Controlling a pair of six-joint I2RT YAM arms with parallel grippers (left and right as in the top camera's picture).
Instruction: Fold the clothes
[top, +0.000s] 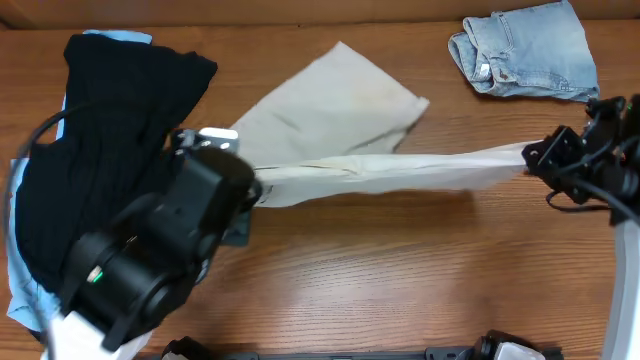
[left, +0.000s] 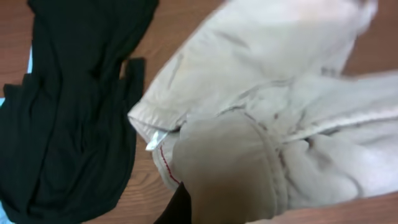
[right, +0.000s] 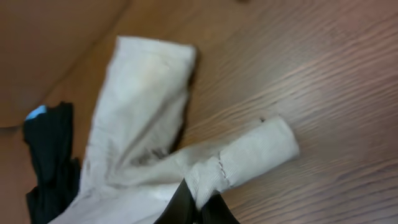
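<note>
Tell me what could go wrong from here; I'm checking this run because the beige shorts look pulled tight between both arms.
1. The right tool pinches only a narrow end of the khaki shorts; more pull may slip it free.
2. The black garment lies well below where the left tool holds the shorts, but it might get dragged along if they come down on it.

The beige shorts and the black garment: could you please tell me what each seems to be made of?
The beige shorts look like woven cotton twill, matte, with stitched seams and firm creases. The black garment is probably a thin knit, matte, with fine lines and soft folds.
</note>
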